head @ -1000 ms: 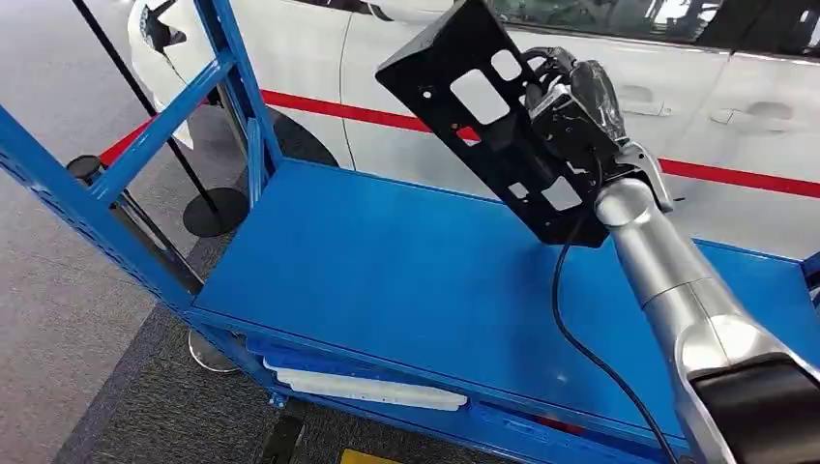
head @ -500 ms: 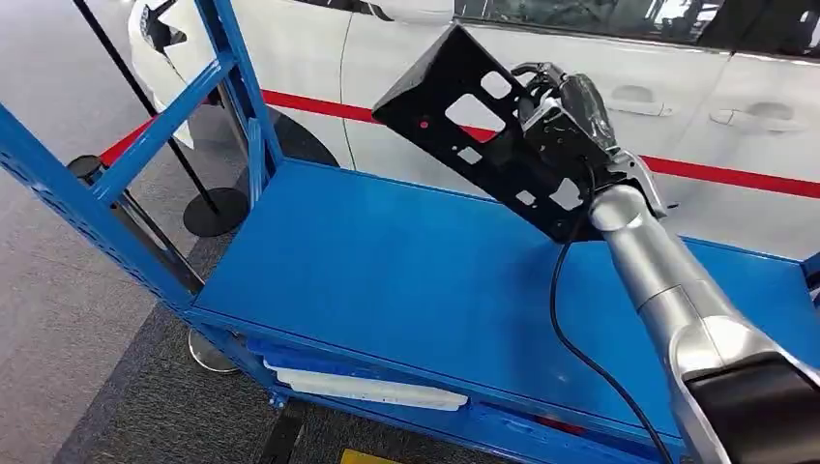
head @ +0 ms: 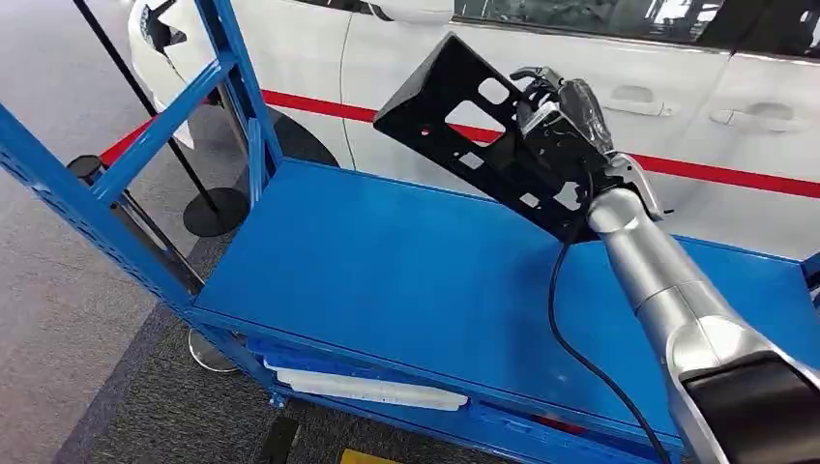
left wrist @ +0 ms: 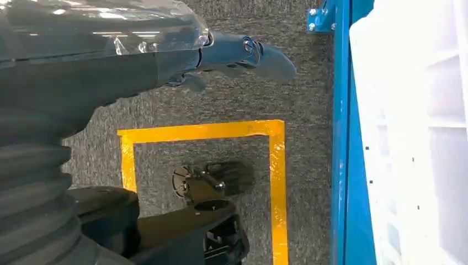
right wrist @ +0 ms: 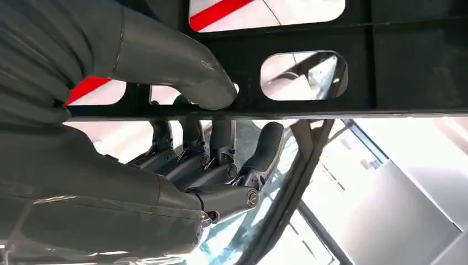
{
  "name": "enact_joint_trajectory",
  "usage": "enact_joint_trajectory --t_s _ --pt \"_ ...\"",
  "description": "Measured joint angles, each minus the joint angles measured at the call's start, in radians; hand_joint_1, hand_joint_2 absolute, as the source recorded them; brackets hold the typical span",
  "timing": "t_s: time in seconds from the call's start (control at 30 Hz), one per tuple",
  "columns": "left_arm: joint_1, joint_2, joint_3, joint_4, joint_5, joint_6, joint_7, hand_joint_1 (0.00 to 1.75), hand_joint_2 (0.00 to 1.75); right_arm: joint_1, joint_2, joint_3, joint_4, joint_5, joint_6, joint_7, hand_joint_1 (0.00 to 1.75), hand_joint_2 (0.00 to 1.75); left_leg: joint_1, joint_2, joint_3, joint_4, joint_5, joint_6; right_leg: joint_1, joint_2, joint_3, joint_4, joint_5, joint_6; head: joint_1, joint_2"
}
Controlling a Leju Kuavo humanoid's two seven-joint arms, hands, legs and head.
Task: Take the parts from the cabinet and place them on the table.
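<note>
My right hand [head: 566,121] holds a black metal plate [head: 425,97] with several cut-outs, up in the air over the far right part of the blue table [head: 387,271]. The plate is tilted, its free end pointing up and to the left, its low corner well above the table top. In the right wrist view the thumb [right wrist: 176,61] presses one face of the plate [right wrist: 408,72] and the fingers [right wrist: 221,143] curl around the other. My left hand [left wrist: 110,55] hangs beside the table over the floor, fingers [left wrist: 259,55] stretched out with nothing in them.
A white car [head: 677,87] with a red stripe stands right behind the table. Blue upright posts [head: 87,213] rise at the table's left end, with a black stanchion base [head: 215,211] beyond. A white tray [head: 367,387] lies under the table top. Yellow floor tape [left wrist: 276,182] runs beside a white bin [left wrist: 414,138].
My right hand has turned the plate so its face lies flatter, and its upper end has come down and to the left a little. The table has not moved.
</note>
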Motion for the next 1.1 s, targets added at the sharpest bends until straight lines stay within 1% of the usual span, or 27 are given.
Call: enact_joint_trajectory --t_s 0.13,0.3,0.43,0.6,0.7,0.77,0.83,0.87,0.9,0.93,0.97,1.0,1.03,1.07,1.1 --pt "0.002 0.004 0.0 0.0 -0.002 -0.001 0.0 0.0 1.75 -0.003 -0.002 0.0 0.0 -0.007 -0.021 -0.011 1.75 1.75 0.0 0.0 0.0 0.0 0.0 0.0 0.0 0.0 0.0 0.0 0.0 0.0 0.0 0.0" --pt "0.0 0.005 0.0 0.0 -0.004 -0.006 0.005 0.0 1.75 -0.06 -0.004 0.0 -0.019 -0.006 -0.024 0.059 1.75 1.75 0.0 0.0 0.0 0.0 0.0 0.0 0.0 0.0 -0.001 0.0 0.0 0.0 0.0 0.0" --pt "-0.004 0.005 0.0 0.0 -0.015 -0.006 0.014 0.0 1.75 -0.098 0.006 0.002 -0.03 0.019 -0.032 0.086 1.75 1.75 -0.002 0.0 -0.001 0.001 0.0 0.0 0.0 0.0 0.0 0.0 0.0 0.0 0.0 0.0" --pt "-0.008 0.005 0.0 0.0 -0.023 0.0 0.016 0.0 1.75 -0.103 0.018 0.008 -0.038 0.029 -0.04 0.09 1.75 1.75 -0.004 0.0 -0.001 0.002 -0.002 0.001 -0.002 0.0 0.0 0.0 0.0 0.001 0.0 0.0" --pt "-0.008 0.006 -0.008 0.0 -0.041 0.015 0.023 0.0 1.75 -0.102 0.021 0.01 -0.038 0.029 -0.041 0.089 1.75 1.75 -0.009 0.0 -0.003 0.006 -0.005 0.006 -0.004 0.0 0.0 -0.001 -0.001 0.004 0.0 0.0" --pt "-0.009 0.006 -0.01 0.0 -0.042 0.016 0.023 0.0 1.75 -0.102 0.023 0.01 -0.038 0.03 -0.041 0.089 1.75 1.75 -0.01 0.0 -0.005 0.009 -0.008 0.01 -0.005 0.0 0.0 -0.001 -0.002 0.008 0.0 0.0" --pt "-0.01 0.006 -0.011 0.0 -0.044 0.017 0.023 0.0 1.75 -0.102 0.024 0.01 -0.04 0.03 -0.041 0.089 1.75 1.75 -0.011 0.0 -0.005 0.01 -0.01 0.015 -0.007 0.0 0.002 -0.005 -0.003 0.015 0.0 0.0" --pt "-0.01 0.006 -0.011 0.0 -0.048 0.017 0.023 0.0 1.75 -0.102 0.024 0.01 -0.046 0.03 -0.042 0.089 1.75 1.75 0.002 0.001 0.002 -0.002 -0.005 0.022 -0.006 -0.001 0.003 0.002 -0.01 0.02 0.0 0.0" --pt "-0.01 0.006 -0.011 0.0 -0.052 0.018 0.023 0.0 1.75 -0.103 0.024 0.01 -0.047 0.03 -0.042 0.088 1.75 1.75 0.0 0.002 0.006 -0.005 -0.006 0.025 -0.008 -0.003 -0.006 0.029 -0.026 0.018 0.0 0.0" --pt "-0.012 0.006 -0.011 0.0 -0.055 0.018 0.023 0.0 1.75 -0.106 0.024 0.01 -0.047 0.03 -0.043 0.088 1.75 1.75 0.0 0.004 0.007 -0.005 -0.007 0.031 -0.007 -0.003 -0.037 0.089 -0.065 0.016 0.0 0.0" --pt "-0.013 0.006 -0.011 0.0 -0.055 0.018 0.023 0.0 1.75 -0.105 0.024 0.01 -0.047 0.03 -0.045 0.088 1.75 1.75 -0.002 0.005 0.007 -0.005 -0.007 0.032 -0.006 -0.003 -0.082 0.178 -0.109 0.016 0.0 0.0" --pt "-0.013 0.006 -0.013 0.0 -0.055 0.018 0.023 0.0 1.75 -0.103 0.025 0.01 -0.047 0.03 -0.045 0.088 1.75 1.75 -0.004 0.005 0.007 -0.004 -0.009 0.034 -0.005 -0.003 -0.128 0.264 -0.144 0.016 0.0 0.0" --pt "-0.013 0.006 -0.013 0.0 -0.054 0.018 0.023 0.0 1.75 -0.098 0.025 0.01 -0.047 0.03 -0.045 0.088 1.75 1.75 -0.005 0.005 0.007 -0.003 -0.009 0.034 -0.005 -0.003 -0.162 0.322 -0.156 0.015 0.0 0.0" --pt "-0.012 0.006 -0.013 0.0 -0.054 0.018 0.023 0.0 1.75 -0.094 0.024 0.01 -0.046 0.03 -0.045 0.088 1.75 1.75 -0.006 0.004 0.007 -0.001 -0.007 0.033 -0.005 -0.003 -0.175 0.337 -0.144 0.013 0.0 0.0" --pt "-0.012 0.006 -0.014 0.0 -0.053 0.018 0.024 0.0 1.75 -0.092 0.024 0.01 -0.046 0.03 -0.045 0.088 1.75 1.75 -0.006 0.003 0.006 0.003 -0.007 0.031 -0.005 -0.003 -0.165 0.303 -0.108 0.01 0.0 0.0"
